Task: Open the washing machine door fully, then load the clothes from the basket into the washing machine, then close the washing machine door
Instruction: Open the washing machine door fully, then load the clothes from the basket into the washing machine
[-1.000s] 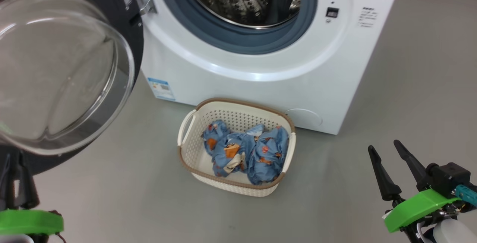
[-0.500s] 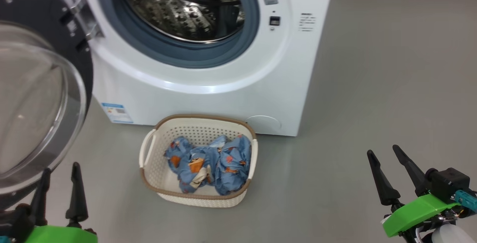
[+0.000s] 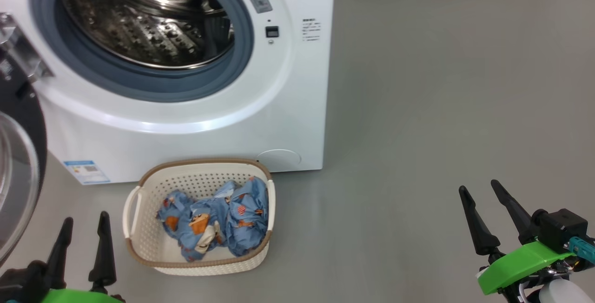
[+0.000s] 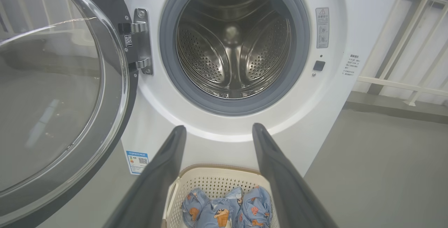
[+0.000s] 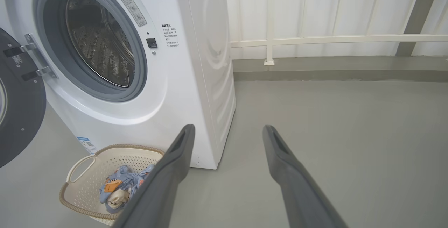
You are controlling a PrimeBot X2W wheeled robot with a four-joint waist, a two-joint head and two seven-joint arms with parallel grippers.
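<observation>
The white washing machine (image 3: 195, 121) stands with its steel drum (image 4: 232, 42) exposed. Its black, glass-bowled washing machine door (image 3: 16, 177) (image 4: 59, 91) hangs swung out to the left on its hinge. On the floor in front sits the cream basket (image 3: 139, 221) (image 5: 78, 180) holding the blue printed clothes (image 3: 216, 219) (image 4: 227, 210) (image 5: 120, 184). My left gripper (image 3: 85, 221) (image 4: 217, 130) is open and holds nothing, low at the left beside the basket. Far off at the lower right, my right gripper (image 3: 479, 189) (image 5: 227, 128) is open too, over bare floor.
Grey floor (image 3: 441, 108) spreads wide to the right of the machine. A white railing and panelled wall (image 5: 332, 39) run behind. The open door takes up the space left of the basket.
The head camera has swung right, so machine, door and basket slide left in its view. The left gripper has come out from behind the door bowl and its fingers now stand apart.
</observation>
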